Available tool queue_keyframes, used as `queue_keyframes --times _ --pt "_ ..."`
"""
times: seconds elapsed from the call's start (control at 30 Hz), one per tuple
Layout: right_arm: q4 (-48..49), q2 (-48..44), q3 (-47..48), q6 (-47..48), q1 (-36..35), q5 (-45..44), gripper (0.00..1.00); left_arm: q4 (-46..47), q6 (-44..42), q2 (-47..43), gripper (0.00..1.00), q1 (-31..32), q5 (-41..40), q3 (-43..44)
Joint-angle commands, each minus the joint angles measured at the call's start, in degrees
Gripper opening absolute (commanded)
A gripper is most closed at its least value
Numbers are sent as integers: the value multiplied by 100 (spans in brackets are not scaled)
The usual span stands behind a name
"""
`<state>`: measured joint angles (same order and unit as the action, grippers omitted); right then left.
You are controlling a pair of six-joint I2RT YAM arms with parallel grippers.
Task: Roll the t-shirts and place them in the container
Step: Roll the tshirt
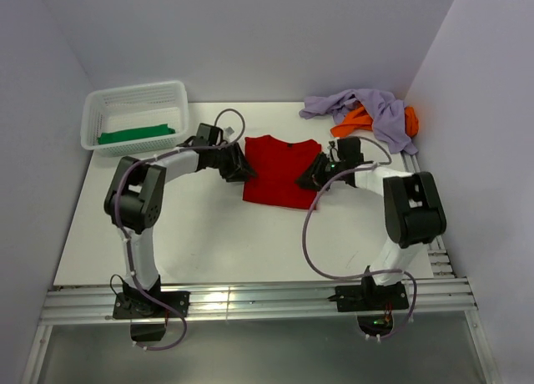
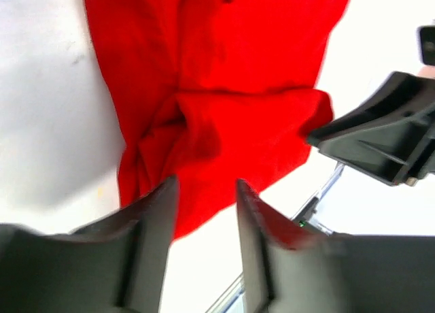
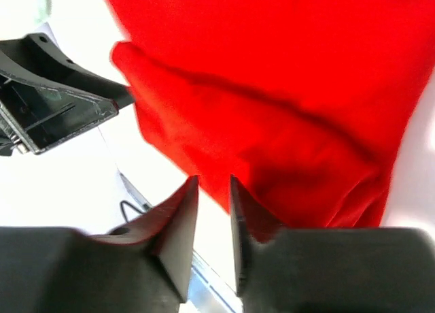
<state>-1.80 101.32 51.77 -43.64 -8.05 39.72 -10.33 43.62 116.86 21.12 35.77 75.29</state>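
Observation:
A bright red t-shirt [image 1: 279, 170] lies flat in the middle of the table, sides folded in. It fills the upper part of the left wrist view [image 2: 224, 102] and of the right wrist view [image 3: 285, 102]. My left gripper [image 1: 236, 167] is at the shirt's left edge; its jaws [image 2: 206, 190] stand open with nothing between them. My right gripper [image 1: 313, 174] is at the shirt's right edge; its jaws [image 3: 213, 187] stand slightly apart and empty. A green t-shirt [image 1: 135, 134] lies in the basket. Lavender [image 1: 367, 108] and orange [image 1: 359, 121] t-shirts lie heaped at the back right.
A white lattice basket [image 1: 133, 100] stands at the back left corner. White walls close in the table on three sides. The metal rail [image 1: 250, 300] with the arm bases runs along the near edge.

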Motion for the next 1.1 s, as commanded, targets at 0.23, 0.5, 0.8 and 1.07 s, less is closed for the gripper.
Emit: queue_keyframes --times 0.23,0.5,0.8,1.07 --pt "-56 -2686 -1071 768 -64 -878 58 829 -556 -2692 67 -65 -790 -1830" --pt "-181 -4268 -1941 1261 -1399 -3776 63 1928 -863 -3757 71 523 -1895 -3247" --pt "734 -4631 -3129 864 -2112 -4834 69 3150 -1013 -3715 70 797 -2285 -4145" --pt "462 -3744 -2813 655 -2200 -5334 64 3573 -943 -3152 68 920 -2610 -4022"
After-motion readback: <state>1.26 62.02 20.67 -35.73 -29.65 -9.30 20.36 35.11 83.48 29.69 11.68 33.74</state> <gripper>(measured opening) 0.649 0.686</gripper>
